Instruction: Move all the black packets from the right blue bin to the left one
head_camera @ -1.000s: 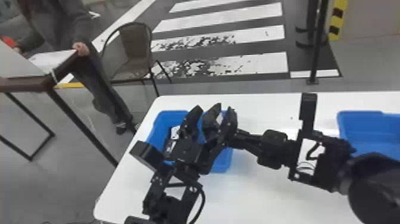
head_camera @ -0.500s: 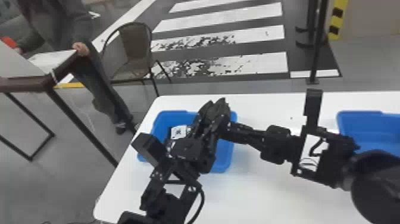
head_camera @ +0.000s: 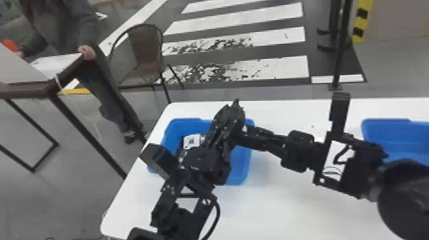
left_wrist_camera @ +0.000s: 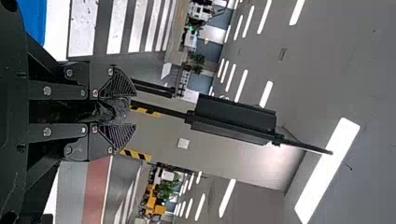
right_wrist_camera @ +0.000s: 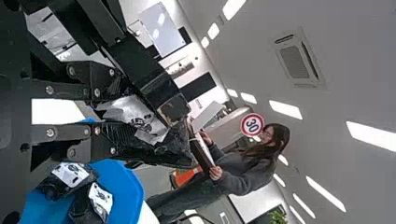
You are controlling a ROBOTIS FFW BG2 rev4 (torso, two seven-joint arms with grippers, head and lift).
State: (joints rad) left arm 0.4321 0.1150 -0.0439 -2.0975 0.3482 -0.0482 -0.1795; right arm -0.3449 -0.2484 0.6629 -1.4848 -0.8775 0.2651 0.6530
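Over the left blue bin point(head_camera: 247, 172) in the head view, my left gripper point(head_camera: 228, 116) and my right gripper point(head_camera: 244, 135) overlap closely. In the left wrist view, the left gripper point(left_wrist_camera: 114, 111) has a dark crumpled packet point(left_wrist_camera: 111, 108) squeezed between its fingers. The right gripper point(right_wrist_camera: 114, 114) in the right wrist view is shut on a black packet with a white label point(right_wrist_camera: 140, 120); whether both hold the same one I cannot tell. Labelled packets point(right_wrist_camera: 72, 175) lie in the left bin. At the right stands the right blue bin point(head_camera: 395, 137), its inside partly behind my right arm.
Both bins stand on the white table point(head_camera: 287, 207). My right arm reaches across it between them. The left arm's housing point(right_wrist_camera: 154, 84) is close beside the right gripper. A chair point(head_camera: 145, 57) and a brown-edged table point(head_camera: 28, 89) are beyond the left side.
The dark finger shapes over the left bin were spread apart and are now bunched together. A pale patch between them is now hidden, and the labelled packet in the bin shows more fully.
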